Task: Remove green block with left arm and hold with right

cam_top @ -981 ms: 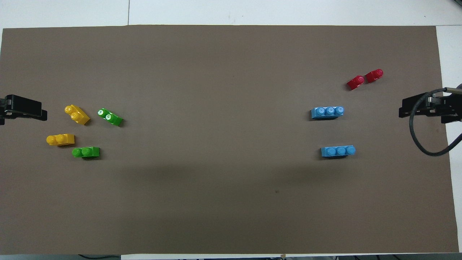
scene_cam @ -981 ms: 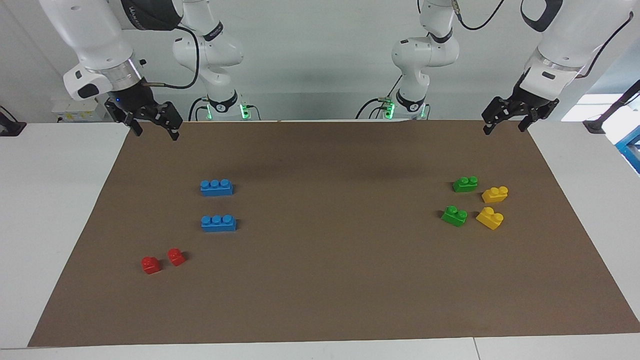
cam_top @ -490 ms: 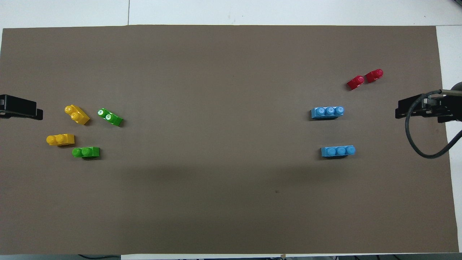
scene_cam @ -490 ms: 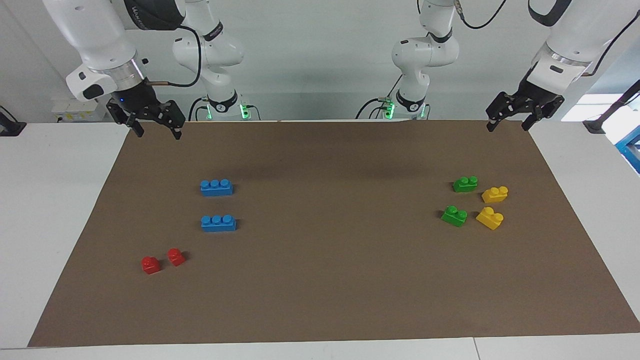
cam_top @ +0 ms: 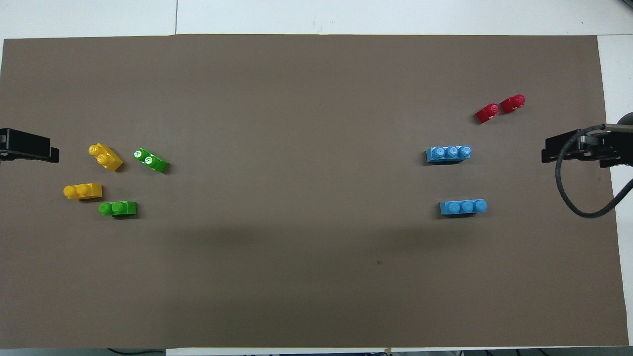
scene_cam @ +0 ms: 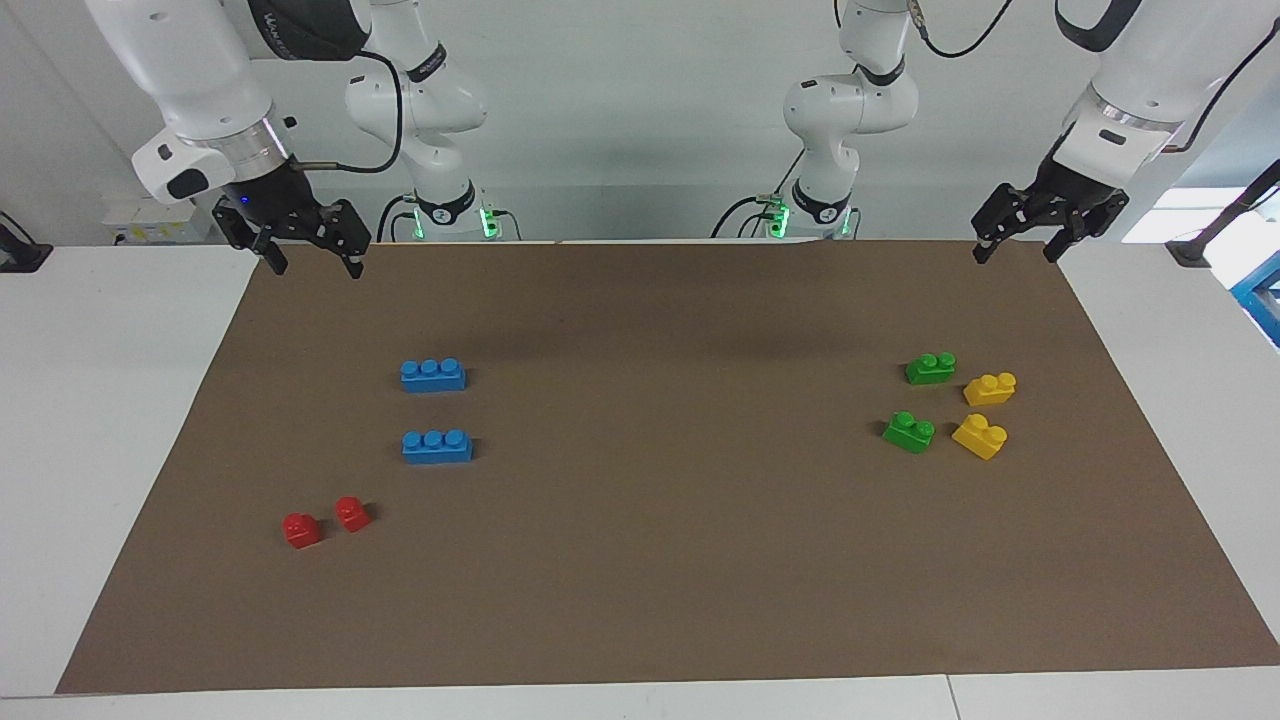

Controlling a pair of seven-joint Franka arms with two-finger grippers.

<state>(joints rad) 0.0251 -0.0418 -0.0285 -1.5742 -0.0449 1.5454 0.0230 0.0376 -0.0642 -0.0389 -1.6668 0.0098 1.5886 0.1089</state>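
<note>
Two small green blocks with two studs lie on the brown mat toward the left arm's end. One green block (scene_cam: 930, 368) (cam_top: 118, 208) is nearer to the robots. The other green block (scene_cam: 909, 431) (cam_top: 151, 160) lies farther out and is turned at an angle. My left gripper (scene_cam: 1015, 252) (cam_top: 29, 148) is open and empty, raised over the mat's edge at the left arm's end, apart from the blocks. My right gripper (scene_cam: 315, 265) (cam_top: 568, 151) is open and empty, raised over the mat's edge at the right arm's end.
Two yellow two-stud bricks (scene_cam: 990, 388) (scene_cam: 980, 436) lie beside the green blocks, toward the table's end. Two blue three-stud bricks (scene_cam: 433, 375) (scene_cam: 438, 446) and two small red bricks (scene_cam: 302, 530) (scene_cam: 352, 514) lie toward the right arm's end.
Both grippers shifted a little over the first half second and have held still since. No block has moved.
</note>
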